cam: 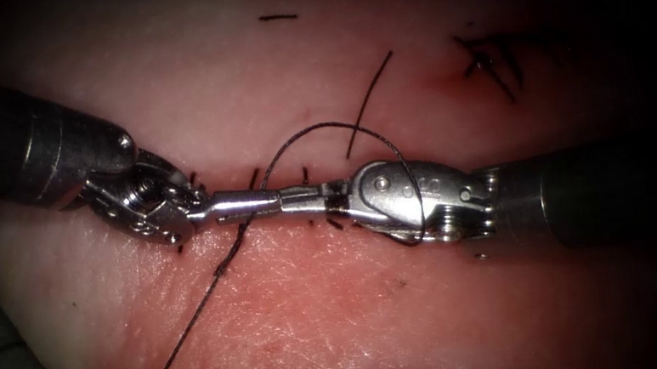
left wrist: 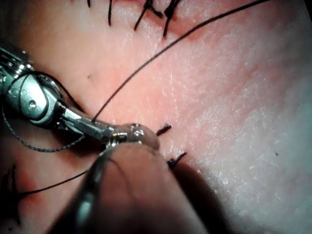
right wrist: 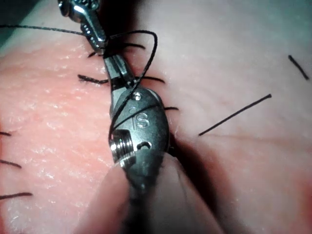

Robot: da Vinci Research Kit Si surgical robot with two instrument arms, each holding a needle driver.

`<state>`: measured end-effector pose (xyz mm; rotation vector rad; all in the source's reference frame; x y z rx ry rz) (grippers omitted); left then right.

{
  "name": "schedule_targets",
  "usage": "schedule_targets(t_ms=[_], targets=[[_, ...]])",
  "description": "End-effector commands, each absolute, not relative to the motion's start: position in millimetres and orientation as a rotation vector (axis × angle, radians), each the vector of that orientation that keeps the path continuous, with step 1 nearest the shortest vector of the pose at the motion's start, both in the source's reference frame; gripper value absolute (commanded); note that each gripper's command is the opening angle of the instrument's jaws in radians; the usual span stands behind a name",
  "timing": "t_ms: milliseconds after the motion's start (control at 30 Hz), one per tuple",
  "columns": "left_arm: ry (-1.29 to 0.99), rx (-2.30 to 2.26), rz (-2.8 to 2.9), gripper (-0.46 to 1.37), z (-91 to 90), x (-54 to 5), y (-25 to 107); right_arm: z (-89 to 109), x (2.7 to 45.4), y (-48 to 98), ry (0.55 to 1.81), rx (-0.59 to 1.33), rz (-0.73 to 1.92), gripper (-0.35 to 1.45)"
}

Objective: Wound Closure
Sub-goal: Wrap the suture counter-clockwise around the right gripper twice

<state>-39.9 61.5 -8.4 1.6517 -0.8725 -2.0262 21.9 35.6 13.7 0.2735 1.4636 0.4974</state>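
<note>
The left tool (cam: 250, 204) and the right tool (cam: 305, 199) meet tip to tip over the cut (cam: 294, 182), at the centre of the endoscope view. Both have their jaws closed narrow. The thread (cam: 193, 319) runs from 7 o'clock up to the meeting tips, then arches in a loop (cam: 321, 128) toward 12 o'clock and drapes over the right tool's wrist. Whether either tool pinches the thread, I cannot tell. The needle cannot be made out. Short cut ends of thread (cam: 369, 103) lie on the tissue (cam: 296, 318) toward 1 o'clock, with earlier stitches (cam: 491, 58) farther right.
</note>
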Motion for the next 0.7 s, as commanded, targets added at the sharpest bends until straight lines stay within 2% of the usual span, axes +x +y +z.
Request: schedule_targets(t_ms=[33, 300, 700], targets=[[-0.864, 1.646, -2.029, -0.35, -8.4, -39.8, 61.6, 13.8, 22.0, 35.6, 1.455, 0.273, 0.495, -0.35], [-0.855, 1.640, -2.039, -0.35, -8.1, -39.0, 62.2, 14.1, 21.8, 35.0, 1.432, 0.320, 0.431, -0.35], [-0.834, 1.646, -2.059, -0.35, -6.3, -38.6, 63.5, 13.7, 21.1, 34.4, 1.480, 0.379, 0.370, -0.35]])
